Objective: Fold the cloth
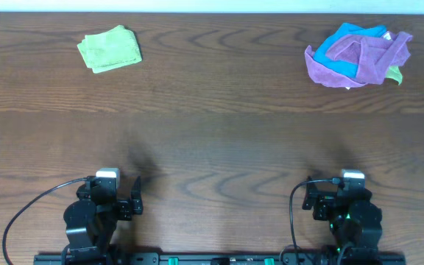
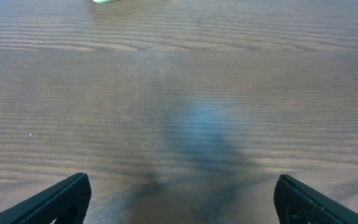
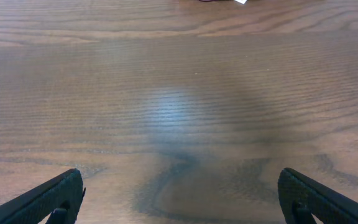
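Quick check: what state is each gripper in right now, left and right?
Left gripper: open, holding nothing.
Right gripper: open, holding nothing.

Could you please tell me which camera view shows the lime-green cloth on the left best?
The overhead view: the whole lime-green cloth lies there, folded. The left wrist view catches only a green sliver at its top edge; the right wrist view shows none.

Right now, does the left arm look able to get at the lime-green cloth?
Probably yes. The lime-green cloth lies alone on that arm's side, only bare table between it and the open left gripper. It is far off, though, so reach is unsure.
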